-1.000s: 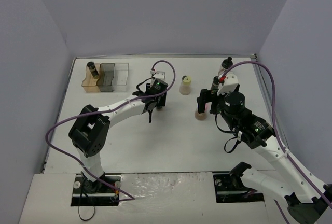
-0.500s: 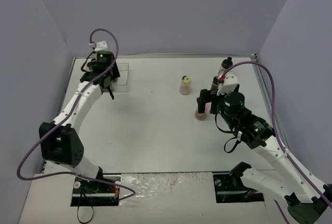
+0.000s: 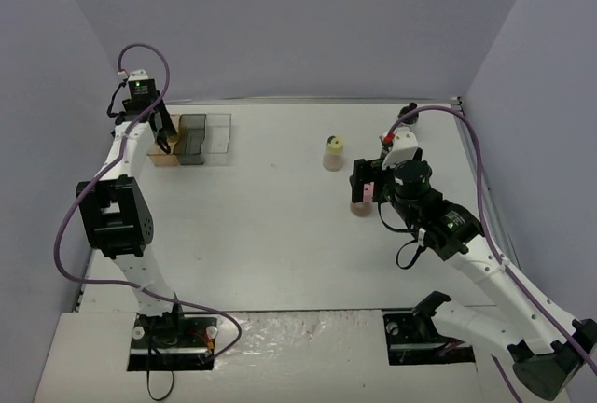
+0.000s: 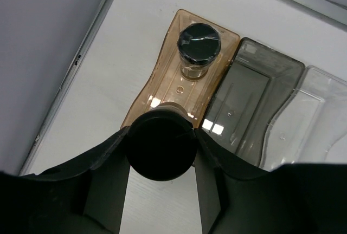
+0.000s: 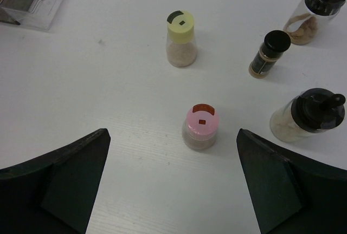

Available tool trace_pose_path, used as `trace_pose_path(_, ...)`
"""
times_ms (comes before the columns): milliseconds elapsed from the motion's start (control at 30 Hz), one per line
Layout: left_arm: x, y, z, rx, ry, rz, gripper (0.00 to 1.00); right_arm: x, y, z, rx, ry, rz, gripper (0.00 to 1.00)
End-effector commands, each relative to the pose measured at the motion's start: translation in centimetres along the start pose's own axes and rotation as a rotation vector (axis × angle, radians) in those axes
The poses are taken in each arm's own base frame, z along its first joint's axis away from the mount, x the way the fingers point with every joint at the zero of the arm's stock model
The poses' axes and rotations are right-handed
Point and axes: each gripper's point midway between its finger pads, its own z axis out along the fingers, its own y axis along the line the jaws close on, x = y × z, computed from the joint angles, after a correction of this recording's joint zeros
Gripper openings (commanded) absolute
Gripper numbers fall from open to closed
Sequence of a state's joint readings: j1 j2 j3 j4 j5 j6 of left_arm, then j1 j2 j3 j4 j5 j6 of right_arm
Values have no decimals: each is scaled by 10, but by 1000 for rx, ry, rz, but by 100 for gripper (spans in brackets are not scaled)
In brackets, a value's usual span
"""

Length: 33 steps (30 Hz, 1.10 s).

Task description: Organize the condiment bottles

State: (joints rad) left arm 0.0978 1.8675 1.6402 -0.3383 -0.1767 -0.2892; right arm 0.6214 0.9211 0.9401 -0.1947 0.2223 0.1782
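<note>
White table (image 3: 280,244), grey walls (image 3: 280,30) all round. So the left gripper (image 4: 162,134) is clamped on a black-capped bottle (image 4: 160,148) over the tray's brown section (image 4: 154,90), body hidden under its cap. A second dark bottle (image 4: 199,44) stands inside. The right gripper (image 5: 172,134) gapes wide above the pink-capped bottle (image 5: 201,127), and the knob-capped bottle (image 5: 317,9) up top is cropped.

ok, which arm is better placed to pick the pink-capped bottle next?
Right. The open right tool hangs well above the pink-capped bottle. The left tool is shut on a black-capped bottle over the brown tray section.
</note>
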Motion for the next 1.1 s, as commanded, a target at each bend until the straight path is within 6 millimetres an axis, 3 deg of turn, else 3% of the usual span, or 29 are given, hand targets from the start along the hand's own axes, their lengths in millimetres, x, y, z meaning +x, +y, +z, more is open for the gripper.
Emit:
trace_pose_path(0, -45, 0, 5, 32, -115, -15, 14, -23, 9, 5, -36, -77, 26, 100)
trace_pose_path(333, -20, -7, 47, 33, -70, -1, 16, -13, 2, 9, -7, -66, 23, 100)
trace_pose_path(567, -16, -12, 61, 40, -64, -3, 23, -10, -3, 8, 14, -68, 24, 100)
trace_pose_path(833, -16, -14, 68, 46, -70, -2, 25, -3, -6, 11, 25, -54, 22, 100)
trace_pose_path(967, -11, -15, 71, 49, -57, -4, 35, -2, -6, 12, 27, -53, 22, 100)
trace_pose_path(1067, -10, -14, 68, 49, -55, -7, 52, -1, -7, 12, 31, -52, 20, 100)
